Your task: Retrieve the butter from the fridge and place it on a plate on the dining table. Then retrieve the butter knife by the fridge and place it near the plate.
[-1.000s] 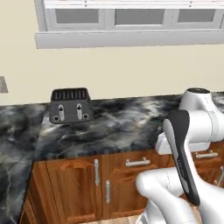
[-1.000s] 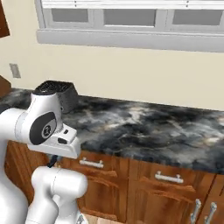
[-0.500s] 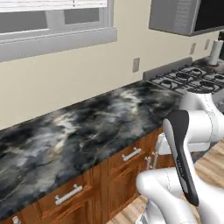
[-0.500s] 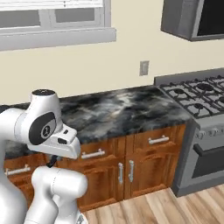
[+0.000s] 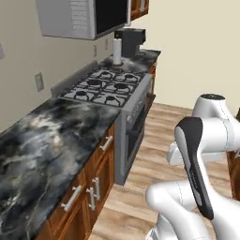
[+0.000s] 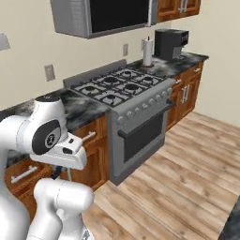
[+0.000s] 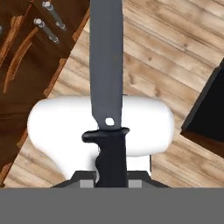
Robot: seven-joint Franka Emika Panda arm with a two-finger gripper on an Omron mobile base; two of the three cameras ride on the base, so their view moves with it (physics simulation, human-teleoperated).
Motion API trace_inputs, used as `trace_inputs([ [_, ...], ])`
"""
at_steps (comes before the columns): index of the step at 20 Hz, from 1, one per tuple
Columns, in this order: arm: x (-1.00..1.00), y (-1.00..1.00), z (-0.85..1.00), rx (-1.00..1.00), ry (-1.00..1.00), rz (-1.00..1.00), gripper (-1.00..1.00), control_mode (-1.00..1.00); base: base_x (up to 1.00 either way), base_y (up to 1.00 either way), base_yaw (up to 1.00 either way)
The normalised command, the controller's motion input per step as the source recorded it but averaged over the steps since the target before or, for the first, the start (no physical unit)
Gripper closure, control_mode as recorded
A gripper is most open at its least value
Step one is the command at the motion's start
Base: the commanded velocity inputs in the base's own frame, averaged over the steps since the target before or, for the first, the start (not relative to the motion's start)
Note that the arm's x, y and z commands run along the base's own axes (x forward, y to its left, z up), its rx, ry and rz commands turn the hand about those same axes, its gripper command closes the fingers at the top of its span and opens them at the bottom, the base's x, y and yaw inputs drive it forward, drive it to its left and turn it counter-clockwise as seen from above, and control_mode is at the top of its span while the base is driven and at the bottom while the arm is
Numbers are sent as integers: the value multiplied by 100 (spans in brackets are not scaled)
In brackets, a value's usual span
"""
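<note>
Swept sideways by the turning base, both base views are shifted from a window and a toaster on a marbled counter to a stove set into the wall counter; this is a move of the cameras, not of the things. Beyond the stove, a white paper-towel roll and a dark coffee machine are seen, with a microwave above it. In the hand view, the butter knife is held clamped by its black handle in the gripper, its grey blade pointing away over the wood floor. The second retrieval is thus judged done, and the knife is being carried. Neither plate nor dining table is seen near the stove, so more driving is likely needed before placing.
</note>
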Motion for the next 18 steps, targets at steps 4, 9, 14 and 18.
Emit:
trace_inputs([
  [4, 0, 0, 0, 0, 0, 0, 100, 100, 2, -48, -83],
  [9, 0, 0, 0, 0, 0, 0, 100, 100, 5, -8, -70],
  [14, 0, 0, 0, 0, 0, 0, 100, 100, 40, -1, -57],
  [18, 0, 0, 0, 0, 0, 0, 100, 100, 69, 8, -13],
])
